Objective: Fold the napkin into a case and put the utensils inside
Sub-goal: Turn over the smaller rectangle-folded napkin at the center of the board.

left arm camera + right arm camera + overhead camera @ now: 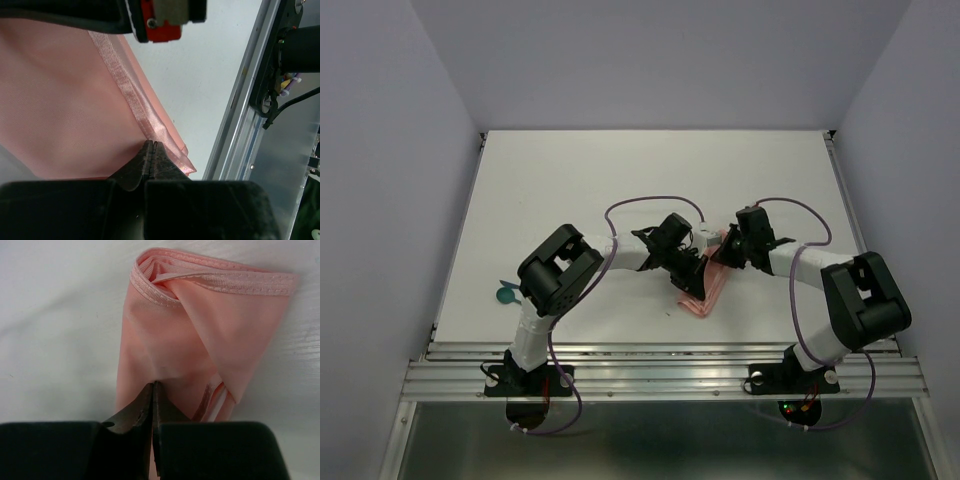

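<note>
Left gripper (151, 148) and right gripper (152, 388) were each pinched fully closed on the napkin (200, 340), which extended toward twelve o'clock from the right jaws.

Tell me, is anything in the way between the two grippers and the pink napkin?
Nothing visible. The left gripper and the right gripper are both shut directly on the napkin, pinching its cloth.

Readable text | top view: we read none | left wrist view: we read none | right wrist view: we read none
</note>
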You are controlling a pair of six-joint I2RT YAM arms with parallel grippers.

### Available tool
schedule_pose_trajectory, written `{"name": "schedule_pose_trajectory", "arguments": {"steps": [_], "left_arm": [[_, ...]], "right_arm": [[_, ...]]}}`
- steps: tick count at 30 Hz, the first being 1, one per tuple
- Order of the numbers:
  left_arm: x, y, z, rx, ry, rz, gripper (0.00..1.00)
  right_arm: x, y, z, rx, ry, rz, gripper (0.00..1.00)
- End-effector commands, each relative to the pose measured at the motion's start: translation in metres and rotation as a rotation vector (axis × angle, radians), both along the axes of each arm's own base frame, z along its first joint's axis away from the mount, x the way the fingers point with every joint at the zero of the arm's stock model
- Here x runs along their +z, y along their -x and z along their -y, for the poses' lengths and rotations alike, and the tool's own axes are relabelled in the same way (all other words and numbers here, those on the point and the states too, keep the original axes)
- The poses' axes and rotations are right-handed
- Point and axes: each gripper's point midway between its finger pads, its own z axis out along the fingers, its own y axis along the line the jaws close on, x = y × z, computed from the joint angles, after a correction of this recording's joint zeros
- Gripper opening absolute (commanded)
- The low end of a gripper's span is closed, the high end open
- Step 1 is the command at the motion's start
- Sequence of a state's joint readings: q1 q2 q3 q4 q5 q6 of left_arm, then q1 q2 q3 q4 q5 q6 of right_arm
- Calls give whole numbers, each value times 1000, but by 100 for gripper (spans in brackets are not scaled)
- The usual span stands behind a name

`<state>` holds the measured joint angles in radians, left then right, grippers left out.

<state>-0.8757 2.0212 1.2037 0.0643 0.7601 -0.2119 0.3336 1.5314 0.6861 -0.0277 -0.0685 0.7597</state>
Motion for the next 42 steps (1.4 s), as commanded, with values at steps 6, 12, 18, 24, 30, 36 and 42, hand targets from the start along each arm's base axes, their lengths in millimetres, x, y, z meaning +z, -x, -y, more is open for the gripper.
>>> {"name": "schedule_pose_trajectory", "arguments": {"steps": [6, 12, 18, 24, 30, 36, 42], "left_arm": [[12, 4, 0, -9, 51, 14, 0], [14, 3, 0, -4, 59, 13, 0], [15, 3, 1, -11, 67, 13, 0], [16, 2, 0, -7, 69, 14, 0], [17, 3, -1, -8, 71, 11, 0], [18, 4, -1, -12, 74, 5, 0], [22, 2, 1, -12, 79, 15, 0]], "right_arm": [[37, -7, 1, -7, -15, 94, 6], [28, 6, 4, -7, -17, 59, 6], [-8, 21, 20, -18, 83, -41, 6], [15, 9, 29, -51, 125, 26, 6], [46, -13, 32, -103, 118, 116, 6], [49, -24, 41, -145, 150, 130, 6], [26, -19, 50, -161, 206, 74, 6]]}}
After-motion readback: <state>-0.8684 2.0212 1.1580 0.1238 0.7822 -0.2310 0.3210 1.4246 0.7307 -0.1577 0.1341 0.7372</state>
